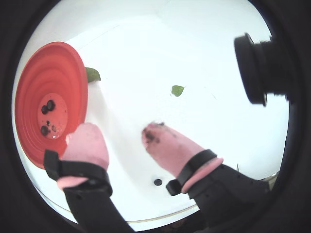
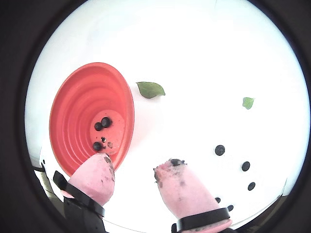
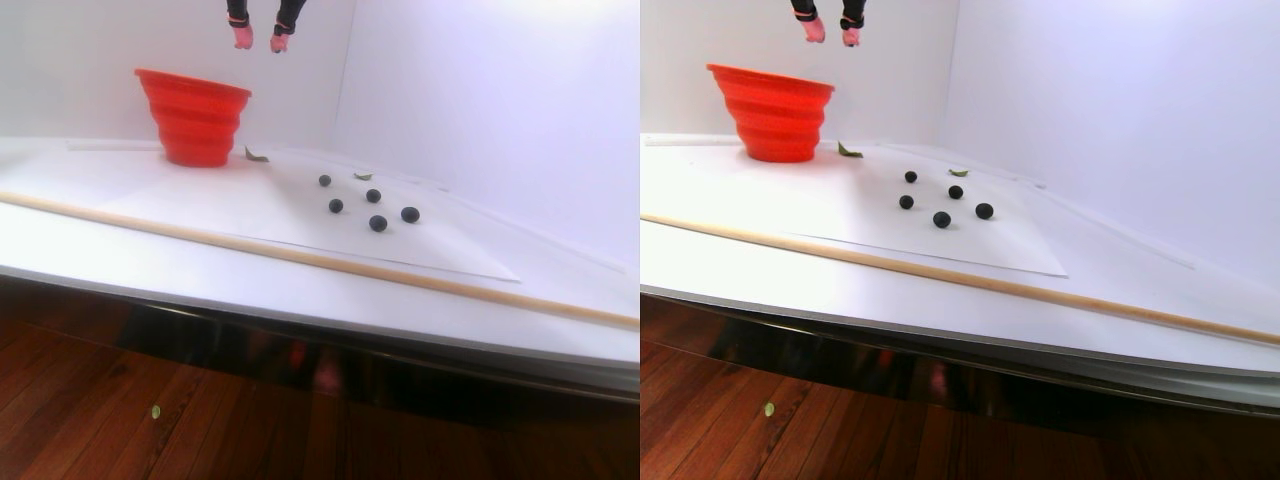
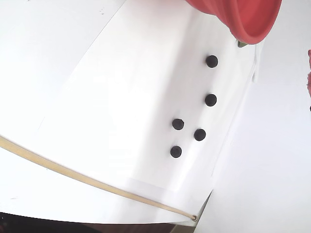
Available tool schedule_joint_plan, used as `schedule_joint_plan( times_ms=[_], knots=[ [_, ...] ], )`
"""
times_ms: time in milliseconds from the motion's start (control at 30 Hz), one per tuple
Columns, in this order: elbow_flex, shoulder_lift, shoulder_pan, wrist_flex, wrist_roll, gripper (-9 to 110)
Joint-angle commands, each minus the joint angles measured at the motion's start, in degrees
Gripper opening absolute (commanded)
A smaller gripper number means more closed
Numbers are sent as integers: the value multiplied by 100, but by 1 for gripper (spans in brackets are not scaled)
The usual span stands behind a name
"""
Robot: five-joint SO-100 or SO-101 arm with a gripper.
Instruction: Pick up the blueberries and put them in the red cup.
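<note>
Three berries in, five still out on the sheet

My gripper [image 2: 133, 172] hangs empty, fingers apart, to the right of the red cup [image 2: 73, 104] at left in the wrist view; three blueberries [image 2: 103, 125] sit inside, five loose berries [image 4: 199, 134] wait mid-frame in the fixed view.

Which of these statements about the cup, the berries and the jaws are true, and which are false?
1. Three blueberries lie inside the red cup. True.
2. Five blueberries remain on the white sheet. True.
3. The gripper holds a berry between its jaws. False: the jaws stand open and empty.
4. The cup lies tipped on its side. False: it stands upright.
5. The gripper hangs above the cup. False: it hangs off to the right of the cup.
</note>
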Motion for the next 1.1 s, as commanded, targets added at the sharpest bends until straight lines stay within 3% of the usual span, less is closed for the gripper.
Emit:
schedule_joint_plan(
  times_ms=[0, 1067],
  knots=[
    [-18, 650, 167, 26, 26, 16],
    [141, -18, 1204, -97, 114, 15]
  ],
)
